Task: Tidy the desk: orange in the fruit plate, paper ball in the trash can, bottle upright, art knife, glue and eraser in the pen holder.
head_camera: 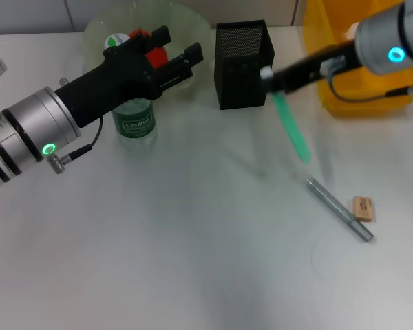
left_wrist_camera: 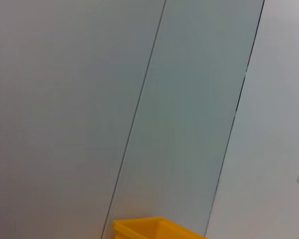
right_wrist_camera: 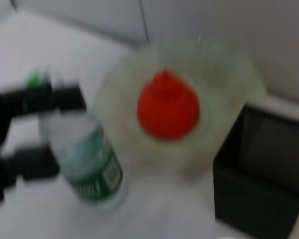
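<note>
The bottle (head_camera: 136, 125) stands upright on the desk (head_camera: 193, 240) in front of the fruit plate (head_camera: 193, 27). My left gripper (head_camera: 175, 48) hovers over the bottle's top, open. The orange (right_wrist_camera: 168, 105) lies in the fruit plate. My right gripper (head_camera: 268, 75) is shut on a long green stick, seemingly the glue (head_camera: 292, 132), which hangs beside the pen holder (head_camera: 242, 63). A grey pen-shaped art knife (head_camera: 339, 208) and the eraser (head_camera: 363, 207) lie on the desk at the right. The trash can (head_camera: 351, 62) stands at the back right. The paper ball is partly visible in it.
A wall with thin vertical seams fills the left wrist view, with one corner of the yellow bin (left_wrist_camera: 154, 228) at its edge. The fruit plate, pen holder and bin stand in a row along the back of the desk.
</note>
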Available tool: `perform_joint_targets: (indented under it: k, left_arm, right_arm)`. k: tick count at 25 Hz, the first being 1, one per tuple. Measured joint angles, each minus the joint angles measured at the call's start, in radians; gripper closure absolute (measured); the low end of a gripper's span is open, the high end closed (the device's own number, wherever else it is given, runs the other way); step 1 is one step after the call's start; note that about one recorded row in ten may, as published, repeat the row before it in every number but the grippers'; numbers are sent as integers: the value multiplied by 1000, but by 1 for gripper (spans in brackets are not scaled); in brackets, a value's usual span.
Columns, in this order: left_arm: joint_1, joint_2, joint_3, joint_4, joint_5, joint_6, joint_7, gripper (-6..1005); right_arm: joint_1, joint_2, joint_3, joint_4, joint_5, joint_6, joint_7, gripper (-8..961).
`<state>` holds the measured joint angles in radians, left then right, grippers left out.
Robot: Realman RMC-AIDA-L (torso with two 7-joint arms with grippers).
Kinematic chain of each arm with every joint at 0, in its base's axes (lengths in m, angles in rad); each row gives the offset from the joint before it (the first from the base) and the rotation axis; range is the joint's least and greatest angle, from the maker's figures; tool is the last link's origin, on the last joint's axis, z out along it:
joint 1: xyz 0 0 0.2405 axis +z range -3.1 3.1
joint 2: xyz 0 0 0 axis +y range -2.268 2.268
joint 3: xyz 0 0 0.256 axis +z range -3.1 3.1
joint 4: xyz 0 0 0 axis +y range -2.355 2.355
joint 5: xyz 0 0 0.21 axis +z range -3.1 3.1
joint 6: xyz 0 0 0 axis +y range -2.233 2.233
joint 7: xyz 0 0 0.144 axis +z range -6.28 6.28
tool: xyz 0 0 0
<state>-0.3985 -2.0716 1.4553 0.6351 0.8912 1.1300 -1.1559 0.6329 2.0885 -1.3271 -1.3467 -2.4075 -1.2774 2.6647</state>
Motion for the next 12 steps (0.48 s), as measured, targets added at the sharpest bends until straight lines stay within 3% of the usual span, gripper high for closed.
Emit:
perform_joint_targets:
  k: [8,12]
  left_arm:
    - [10,2,-33,2,0,27,5,230]
    - [19,2,-48,2,0,53,33,230]
  right_arm:
    - [-21,-2,39,-1,52,118,-63,766]
    - [-31,-3,39,25,158,227,-144,766]
